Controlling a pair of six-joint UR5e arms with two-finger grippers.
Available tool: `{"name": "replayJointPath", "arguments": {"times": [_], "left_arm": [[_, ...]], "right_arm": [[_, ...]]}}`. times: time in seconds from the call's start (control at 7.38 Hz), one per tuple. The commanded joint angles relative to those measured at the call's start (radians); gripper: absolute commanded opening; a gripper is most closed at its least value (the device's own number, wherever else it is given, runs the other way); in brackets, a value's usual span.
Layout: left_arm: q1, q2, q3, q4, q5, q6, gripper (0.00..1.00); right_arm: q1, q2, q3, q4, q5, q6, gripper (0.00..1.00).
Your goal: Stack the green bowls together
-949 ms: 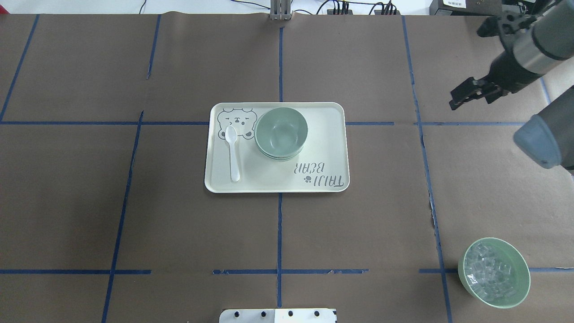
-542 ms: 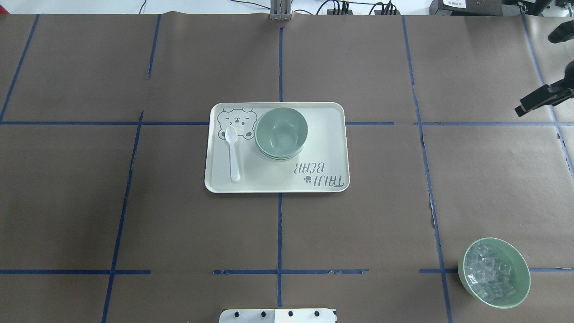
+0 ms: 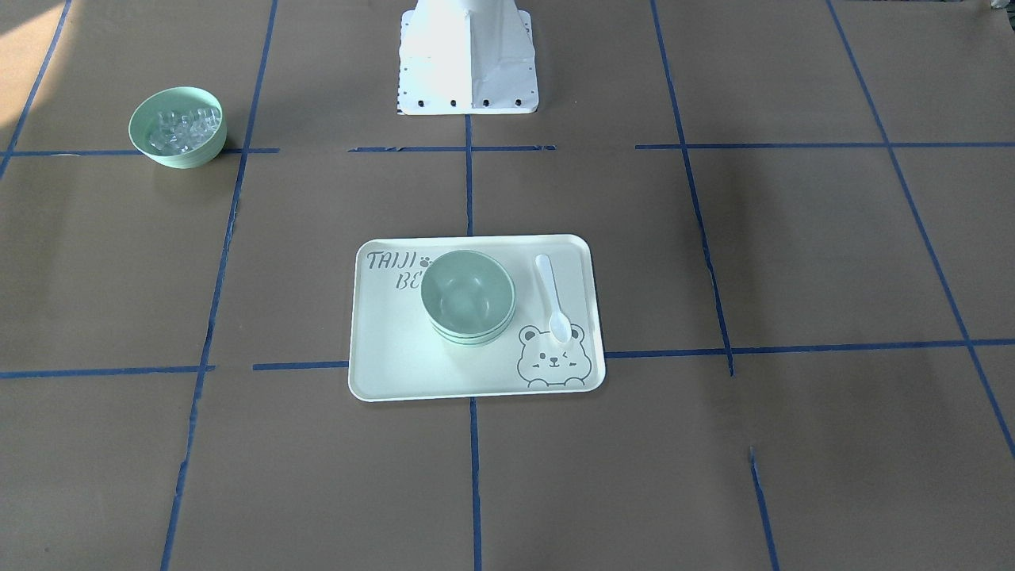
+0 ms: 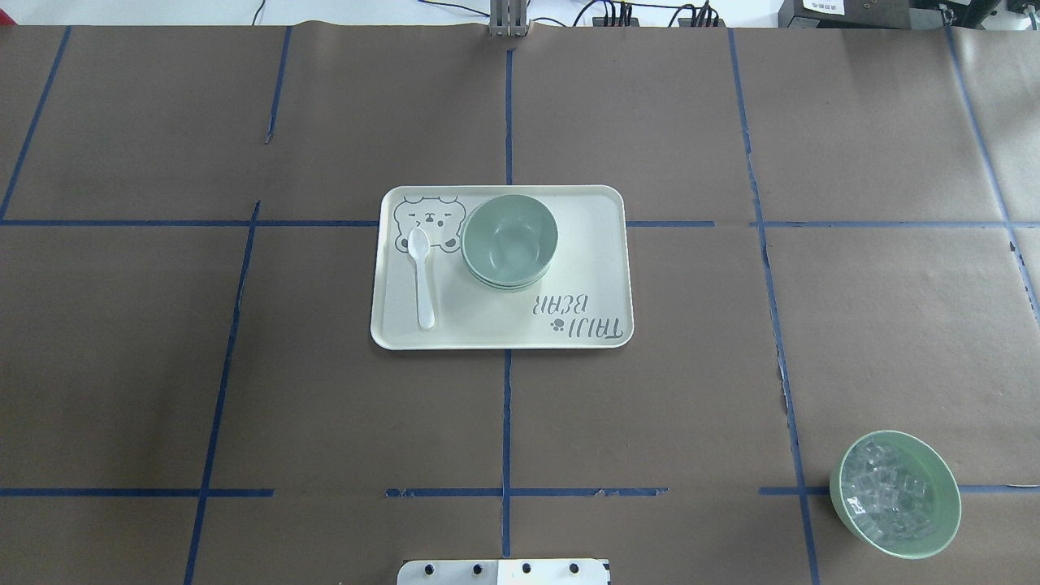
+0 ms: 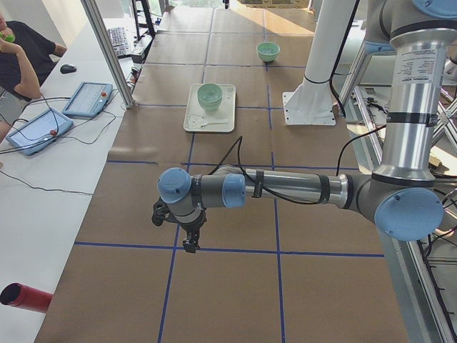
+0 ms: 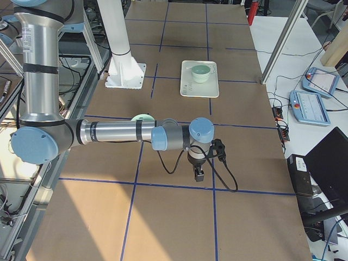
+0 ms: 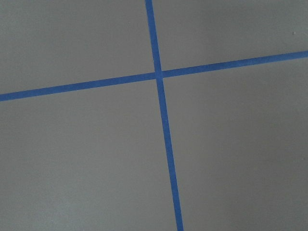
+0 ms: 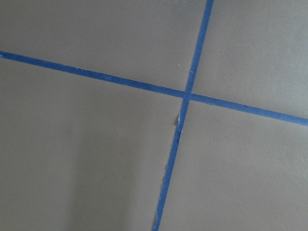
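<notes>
The green bowls (image 4: 509,240) sit nested in one stack on the bear-print tray (image 4: 585,244), upright, their rims showing as layered edges in the front view (image 3: 468,295). The stack also shows in the side views (image 5: 210,94) (image 6: 200,71). My left gripper (image 5: 187,239) hangs over bare paper far from the tray and shows only in the exterior left view. My right gripper (image 6: 198,174) hangs over bare paper and shows in the exterior right view and just at the top edge of the exterior left view. I cannot tell whether either is open or shut. Both wrist views show only brown paper and blue tape.
A white spoon (image 4: 422,276) lies on the tray beside the stack. A similar green bowl of clear cubes (image 4: 894,493) stands near the robot's right front. The robot base (image 3: 468,55) is at the table's edge. An operator (image 5: 21,53) sits at the side.
My right arm has drawn back to the right and left the overhead view. The bowl stack, tray, spoon and cube bowl have not moved.
</notes>
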Motion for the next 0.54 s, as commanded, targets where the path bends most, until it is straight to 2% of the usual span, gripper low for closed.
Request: {"name": "replayJointPath", "arguments": {"times": [0.0,0.41], "left_arm": [[-0.001,0.0,-0.002,0.0,0.0,-0.001,1.0],[0.001,0.0,-0.001,0.001,0.002,-0.001,1.0]], "right_arm": [[0.027,-0.025,-0.022,0.003,0.004,-0.027,1.0],[0.047,-0.036,0.009,-0.032,0.073,0.017,1.0]]}}
